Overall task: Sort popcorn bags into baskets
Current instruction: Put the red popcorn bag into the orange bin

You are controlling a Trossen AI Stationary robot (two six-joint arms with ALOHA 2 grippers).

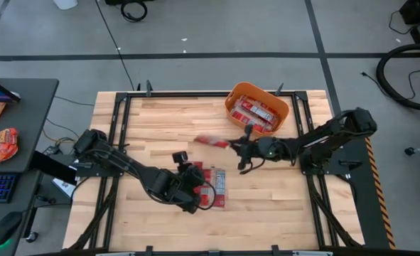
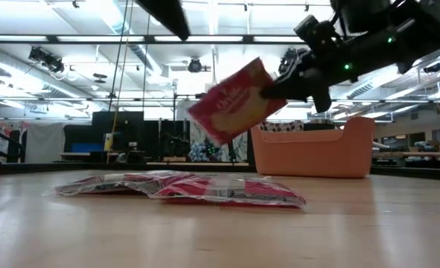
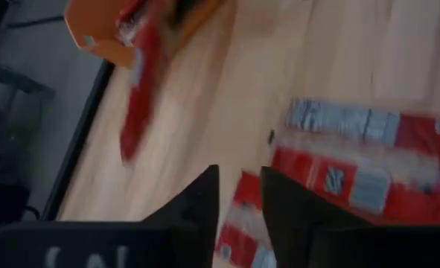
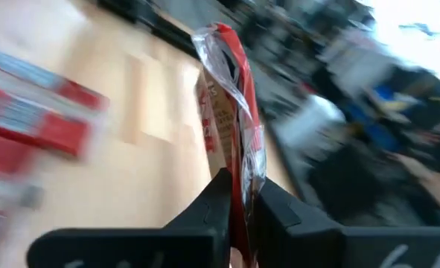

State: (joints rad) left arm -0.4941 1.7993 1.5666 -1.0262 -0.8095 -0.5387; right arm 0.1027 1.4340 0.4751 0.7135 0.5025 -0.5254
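On the bench [image 1: 160, 121], largest item first: orange basket [image 1: 256, 108], already holding several popcorn bags [image 1: 256, 110], sits just beyond the right gripper [image 1: 232, 146], toward the far edge. Right gripper is clamped on the edge of one popcorn bag [image 2: 231, 100], carried clear of the bench surface, tilted, short of the basket rim. Loose pile of bags [image 1: 215, 188] lies flat directly under the left gripper [image 1: 195, 195], whose jaws stand slightly apart with nothing visibly between them. Step in hand, by my reading: transport of one bag. Next move calls for carrying it over the rim, then releasing; the left gripper still needs a clean single-bag pinch from the overlapping pile.
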